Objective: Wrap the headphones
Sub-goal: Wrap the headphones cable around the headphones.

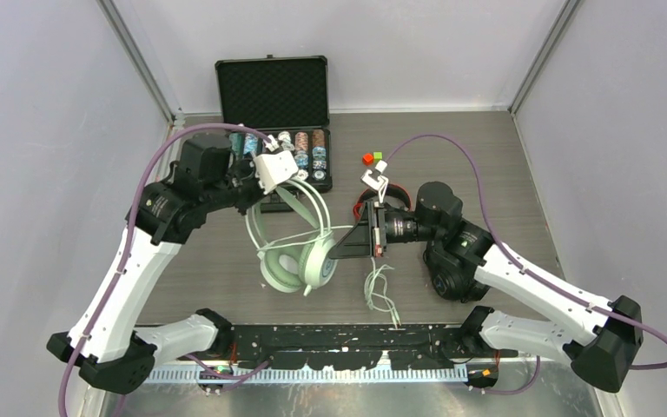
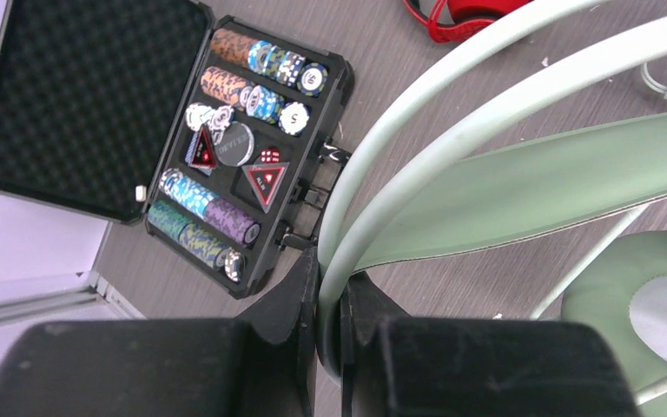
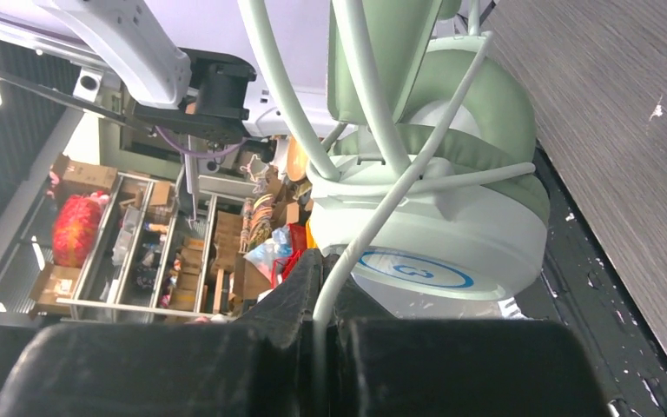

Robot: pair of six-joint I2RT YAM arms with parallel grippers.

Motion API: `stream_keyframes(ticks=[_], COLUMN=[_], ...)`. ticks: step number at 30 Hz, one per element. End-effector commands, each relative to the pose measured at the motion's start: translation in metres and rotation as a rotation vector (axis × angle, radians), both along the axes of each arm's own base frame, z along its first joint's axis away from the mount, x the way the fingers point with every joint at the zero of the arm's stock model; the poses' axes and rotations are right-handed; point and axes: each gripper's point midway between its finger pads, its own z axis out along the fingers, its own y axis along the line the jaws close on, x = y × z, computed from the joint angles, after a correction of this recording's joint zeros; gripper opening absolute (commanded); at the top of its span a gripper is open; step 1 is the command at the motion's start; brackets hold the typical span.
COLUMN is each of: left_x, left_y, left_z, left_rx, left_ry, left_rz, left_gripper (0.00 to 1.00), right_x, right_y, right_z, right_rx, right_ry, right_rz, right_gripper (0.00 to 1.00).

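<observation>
Nearest, low at the centre of the overhead view: slack loops of thin white cable on the table, just under the right gripper. Pinches that cable between closed fingers, close against the mint-green headphones, with the ear cups just left of it and a cable turn across them. Long axis up the frame: cups toward the bottom, headband arching to the upper left. Clamped on the band's crown, the left gripper, shut tight. Bare wood left of the cups; right side crowded by the arm. Beyond, red headphones, cut off at the left wrist view's top edge, then an open chip case at the table's far edge.
</observation>
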Motion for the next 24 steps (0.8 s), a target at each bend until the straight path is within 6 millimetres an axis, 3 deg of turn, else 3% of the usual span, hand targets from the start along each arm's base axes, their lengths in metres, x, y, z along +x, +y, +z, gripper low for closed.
stream_keyframes(ticks=[1, 4, 7, 13, 18, 24], left_x=[0.008, 0.008, 0.011, 0.014, 0.014, 0.018], left_y=[0.031, 0.036, 0.041, 0.042, 0.042, 0.049], left_z=[0.002, 0.001, 0.004, 0.005, 0.009, 0.017], left_rx=[0.071, 0.086, 0.086, 0.027, -0.058, -0.187], left_ry=[-0.07, -0.078, -0.09, -0.064, -0.038, 0.004], left_rz=[0.136, 0.151, 0.195, 0.273, 0.356, 0.54], left_gripper=[0.0, 0.0, 0.0, 0.0, 0.0, 0.0], right_x=[-0.009, -0.005, 0.0, 0.006, 0.021, 0.039], right_y=[-0.004, -0.003, 0.001, 0.011, 0.023, 0.042], right_z=[0.047, 0.05, 0.052, 0.069, 0.068, 0.076], right_rx=[0.151, 0.16, 0.169, 0.239, 0.229, 0.229], right_ry=[-0.1, -0.092, -0.079, -0.032, -0.008, -0.011], right_rz=[0.043, 0.021, 0.015, 0.034, 0.002, -0.021], right_gripper=[0.07, 0.08, 0.18, 0.14, 0.13, 0.21])
